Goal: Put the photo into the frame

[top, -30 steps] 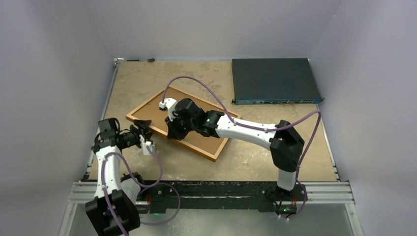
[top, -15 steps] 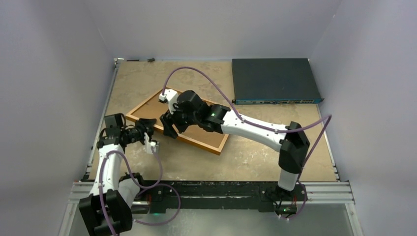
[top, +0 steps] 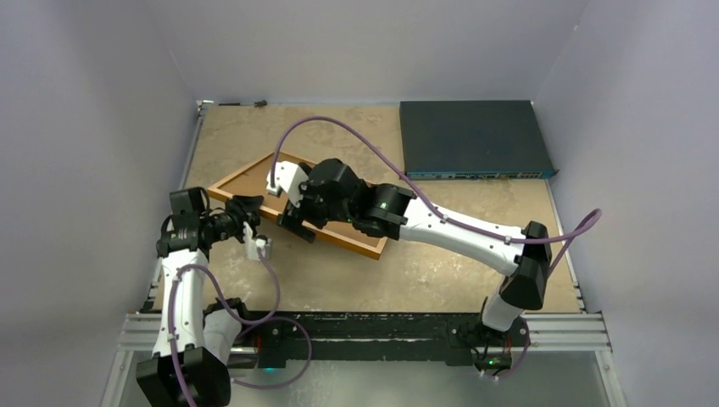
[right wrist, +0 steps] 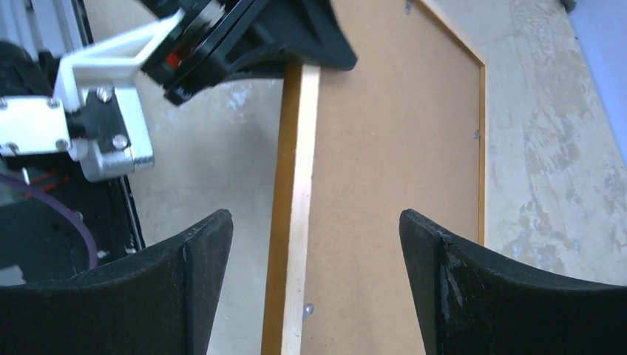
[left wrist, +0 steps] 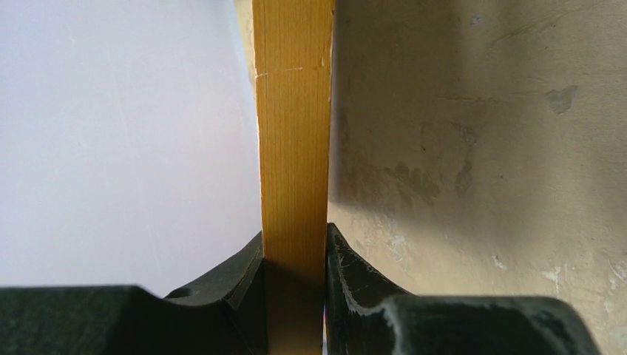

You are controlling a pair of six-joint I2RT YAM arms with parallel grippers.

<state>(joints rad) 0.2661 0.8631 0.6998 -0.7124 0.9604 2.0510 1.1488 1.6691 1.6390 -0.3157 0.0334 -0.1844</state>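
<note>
Where the left arm reaches in from the table's near-left side, the black 2-finger left gripper (left wrist: 293, 244) is clamped on the thin orange-brown wooden picture frame (right wrist: 292, 185), its curved matte fingers (left wrist: 347, 270) pressed flat against both faces of the straight-grained rail. That rectangular frame is held up askew above the left-middle of the mottled beige table (top: 424, 271), back side up, so the plain brown fibrous backing board (right wrist: 392, 185) fills its opening inside the narrow glossy edge. Just beyond, the right gripper (right wrist: 314, 222) hangs over the frame's near rail with its 2 broad black fingers spread wide, holding nothing. Far back on the right lies a dark blue flat rectangular box (top: 475, 140), well apart from the frame.
</note>
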